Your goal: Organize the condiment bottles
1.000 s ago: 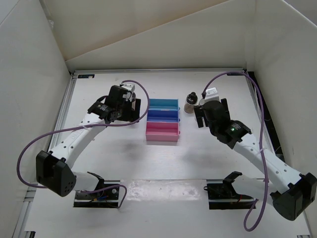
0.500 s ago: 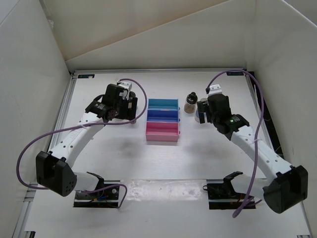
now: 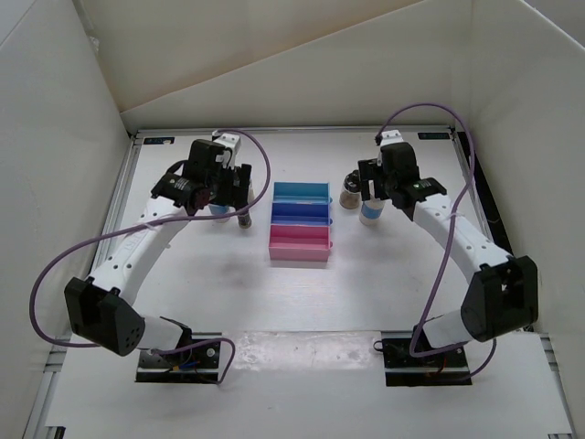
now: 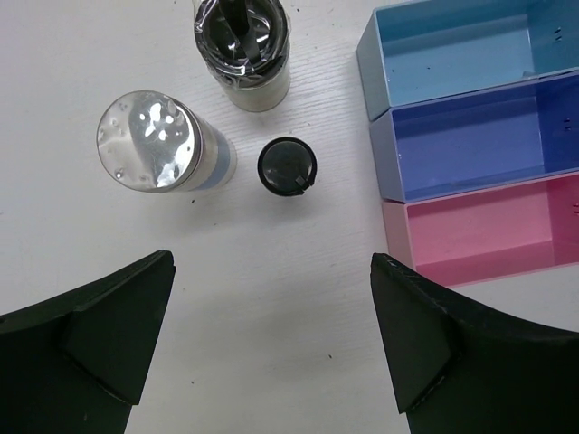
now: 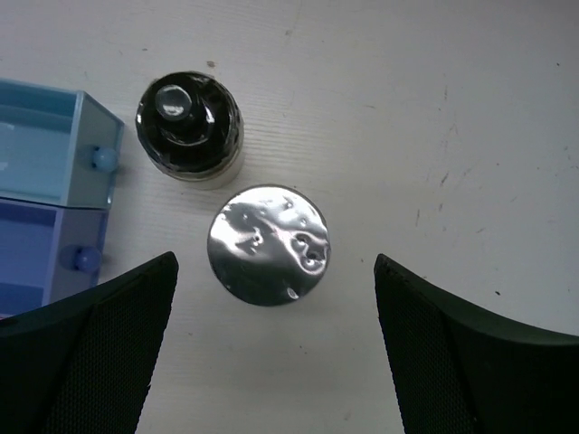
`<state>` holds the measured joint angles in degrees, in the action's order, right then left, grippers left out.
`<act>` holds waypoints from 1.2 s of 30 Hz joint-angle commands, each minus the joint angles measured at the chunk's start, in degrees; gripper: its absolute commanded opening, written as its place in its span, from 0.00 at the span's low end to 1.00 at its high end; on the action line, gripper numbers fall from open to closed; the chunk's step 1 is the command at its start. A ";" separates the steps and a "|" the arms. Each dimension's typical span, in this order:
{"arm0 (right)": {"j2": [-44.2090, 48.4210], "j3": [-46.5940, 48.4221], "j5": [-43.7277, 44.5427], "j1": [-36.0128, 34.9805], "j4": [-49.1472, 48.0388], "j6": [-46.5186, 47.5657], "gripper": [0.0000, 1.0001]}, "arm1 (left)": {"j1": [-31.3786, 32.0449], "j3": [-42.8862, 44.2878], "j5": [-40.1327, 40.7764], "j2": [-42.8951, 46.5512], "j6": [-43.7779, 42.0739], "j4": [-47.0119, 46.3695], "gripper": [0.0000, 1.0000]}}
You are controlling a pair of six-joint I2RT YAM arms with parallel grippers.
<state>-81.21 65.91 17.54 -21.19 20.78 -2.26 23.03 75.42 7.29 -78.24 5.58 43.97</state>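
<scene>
In the left wrist view a silver-topped white-blue bottle (image 4: 154, 143), a larger black-capped bottle (image 4: 242, 41) and a small black-capped bottle (image 4: 288, 165) stand upright left of the stepped rack (image 4: 470, 136). My left gripper (image 4: 271, 334) is open and empty above the table near them. In the right wrist view a silver-topped bottle (image 5: 269, 244) stands next to a black-capped bottle (image 5: 190, 113), right of the rack (image 5: 45, 127). My right gripper (image 5: 276, 344) is open and empty, the silver top just ahead of its fingers. From the top view the left gripper (image 3: 222, 187) and right gripper (image 3: 373, 183) flank the rack (image 3: 301, 224).
The rack's light blue, dark blue and pink bins hold nothing. White walls close in the table (image 3: 302, 302) on the left, right and far sides. Purple cables loop over both arms.
Both grippers have drawn back toward the far wall. The right one uncovered the silver-topped bottle beside the black-capped one. The left one uncovered the small bottle.
</scene>
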 commanded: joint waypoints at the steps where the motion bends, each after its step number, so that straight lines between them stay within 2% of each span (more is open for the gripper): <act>1: -2.37 4.05 -2.86 0.36 -2.23 0.15 0.90 | -0.26 3.15 0.97 -1.12 -1.45 1.38 1.00; 10: -5.97 5.11 -3.39 0.89 -2.58 -0.46 0.86 | -0.35 4.12 0.80 -2.45 -1.81 0.86 1.00; 27: -7.21 3.96 -4.09 3.08 -1.70 -1.34 0.79 | -0.35 4.30 0.27 -3.50 -1.10 0.33 1.00; 30: -7.03 3.53 -4.35 3.26 -1.53 -1.69 0.73 | -0.35 4.39 0.09 -3.50 -0.93 0.24 1.00; 34: -6.77 3.26 -4.45 3.09 -1.26 -2.04 0.59 | -0.35 4.48 0.18 -3.59 -0.93 0.24 1.00; 36: -6.51 3.17 -3.74 2.56 -0.48 -2.22 0.49 | -0.26 4.56 0.18 -3.33 -0.93 0.42 1.00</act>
<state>-88.38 68.58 13.34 -18.39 19.62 -3.68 22.98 77.76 7.68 -82.30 4.45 44.97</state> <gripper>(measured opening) 0.642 0.998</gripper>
